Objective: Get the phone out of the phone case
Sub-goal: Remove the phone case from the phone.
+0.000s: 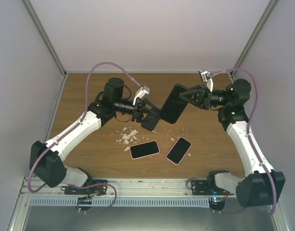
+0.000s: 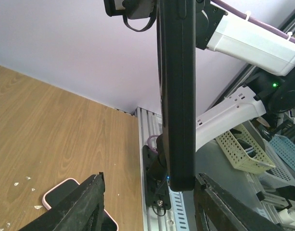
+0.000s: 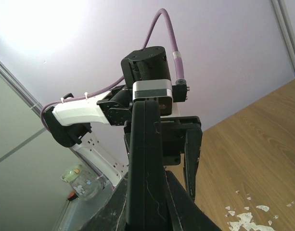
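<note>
A black phone in its black phone case (image 1: 172, 108) hangs tilted above the middle of the table. My right gripper (image 1: 184, 96) is shut on its upper end; in the right wrist view the phone's edge (image 3: 145, 163) rises between the two pads of that gripper (image 3: 147, 211). My left gripper (image 1: 153, 118) is open around the phone's lower end. Seen from the left wrist, the phone's edge (image 2: 178, 96) hangs between the spread fingers (image 2: 84, 204) of the left gripper (image 2: 149, 202), closer to the right finger, and daylight shows only on its left side.
Two pink-cased phones (image 1: 144, 149) (image 1: 179, 150) lie screen-up on the wooden table, near the front. White crumbs (image 1: 128, 136) are scattered left of them. Grey walls close the left, back and right. Baskets (image 2: 243, 149) stand beyond the table's edge.
</note>
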